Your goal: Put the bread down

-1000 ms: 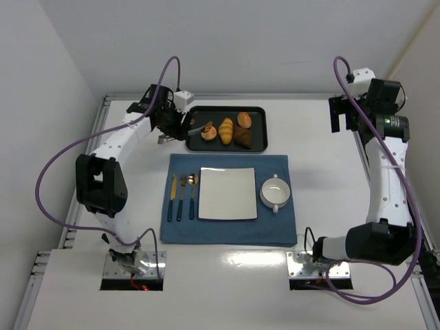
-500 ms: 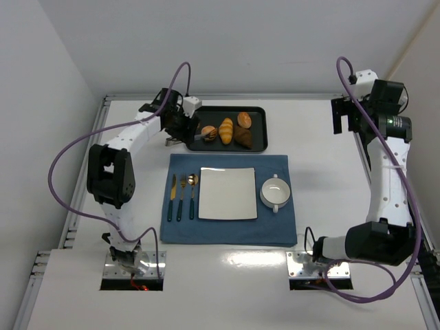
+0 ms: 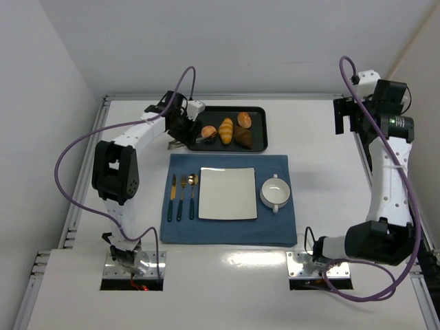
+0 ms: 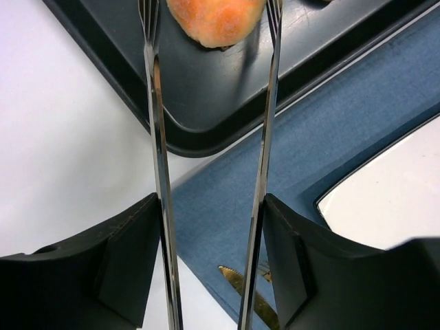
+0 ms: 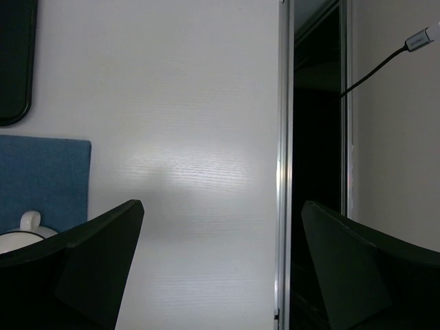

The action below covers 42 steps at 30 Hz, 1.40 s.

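Observation:
The bread is a small round orange bun at the left end of the black tray. In the left wrist view it lies between the two tips of the metal tongs. I cannot tell whether the tips squeeze it. My left gripper is shut on the tongs' arms, just left of the tray. My right gripper is open and empty, held over the far right of the table.
The tray also holds a yellow ridged roll, a dark croissant and another round bun. On the blue mat lie a knife, fork and spoon, a white square plate and a white bowl.
My left arm has moved right towards the tray, bringing the tongs' tips round the bun. The right arm has barely moved.

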{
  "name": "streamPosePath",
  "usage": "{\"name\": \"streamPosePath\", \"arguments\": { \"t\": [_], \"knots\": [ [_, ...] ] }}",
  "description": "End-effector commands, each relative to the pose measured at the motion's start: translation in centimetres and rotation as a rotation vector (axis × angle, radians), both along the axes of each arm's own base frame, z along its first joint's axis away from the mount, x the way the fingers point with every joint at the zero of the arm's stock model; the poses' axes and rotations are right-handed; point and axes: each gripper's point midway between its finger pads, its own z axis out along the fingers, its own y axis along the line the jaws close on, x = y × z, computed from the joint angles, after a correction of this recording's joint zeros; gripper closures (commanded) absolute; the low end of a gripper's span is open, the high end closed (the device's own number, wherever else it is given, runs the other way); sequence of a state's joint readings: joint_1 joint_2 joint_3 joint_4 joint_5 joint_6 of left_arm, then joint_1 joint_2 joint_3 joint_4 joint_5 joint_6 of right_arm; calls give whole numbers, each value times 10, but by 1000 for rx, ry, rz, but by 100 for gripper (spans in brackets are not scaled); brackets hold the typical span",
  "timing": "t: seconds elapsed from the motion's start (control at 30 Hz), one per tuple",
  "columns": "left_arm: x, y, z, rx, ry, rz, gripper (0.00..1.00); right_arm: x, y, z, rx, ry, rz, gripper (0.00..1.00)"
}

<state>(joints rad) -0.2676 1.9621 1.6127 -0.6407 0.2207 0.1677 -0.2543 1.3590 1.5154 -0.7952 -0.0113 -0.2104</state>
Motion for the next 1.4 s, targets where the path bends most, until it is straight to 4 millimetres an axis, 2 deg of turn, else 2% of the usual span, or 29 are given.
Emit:
{"name": "streamPosePath", "arguments": {
  "t": [0.0,0.2,0.23,0.3,0.43,0.47,0.63,0.7,0.73,0.77,0.8,0.87,0.9,0.93,1.0,1.13,1.23,1.27,1.37],
  "knots": [
    [13,-6,9,-6,-46,0,46,8,-2,21,-11,-60,9,0],
    [15,3,5,37,-56,31,70,8,-2,21,-11,-60,9,0],
    [12,4,1,41,-45,30,71,8,-2,21,-11,-60,9,0],
    [13,4,5,38,-54,31,75,8,-2,21,-11,-60,9,0],
    [8,-2,45,-15,-118,20,77,8,-2,21,-11,-60,9,0],
    [6,-3,66,-39,-155,22,77,8,-2,21,-11,-60,9,0],
    [-13,-6,107,-74,-207,-2,77,8,-5,19,-25,-57,4,0],
    [-28,-6,106,-85,-172,-18,77,8,-6,19,-36,-54,12,0],
    [-36,-8,112,-83,-183,-35,77,7,-9,19,-55,-50,8,0],
    [-46,-5,104,-76,-155,-34,77,7,-9,19,-55,-50,8,0],
    [-55,-14,103,-71,-156,-71,77,8,-9,11,-57,-29,14,0],
    [-76,-15,104,-54,-149,-98,78,12,-5,8,-60,-18,39,0],
    [-92,-20,93,-38,-120,-138,78,12,-6,8,-71,-16,47,0],
    [-100,-23,91,-32,-120,-161,79,15,-7,7,-72,-18,47,0],
    [-123,-25,90,-32,-113,-189,79,18,-8,7,-79,-16,52,0],
    [-166,-42,90,-24,-94,-297,79,23,-10,-9,-80,32,65,0],
    [-190,-47,84,10,-77,-354,79,24,-12,-12,-83,42,58,0],
    [-192,-47,88,12,-92,-358,79,22,-14,-16,-94,55,56,0],
    [-205,-50,77,29,-52,-389,79,21,-15,-19,-97,66,49,0]
  ]
}}
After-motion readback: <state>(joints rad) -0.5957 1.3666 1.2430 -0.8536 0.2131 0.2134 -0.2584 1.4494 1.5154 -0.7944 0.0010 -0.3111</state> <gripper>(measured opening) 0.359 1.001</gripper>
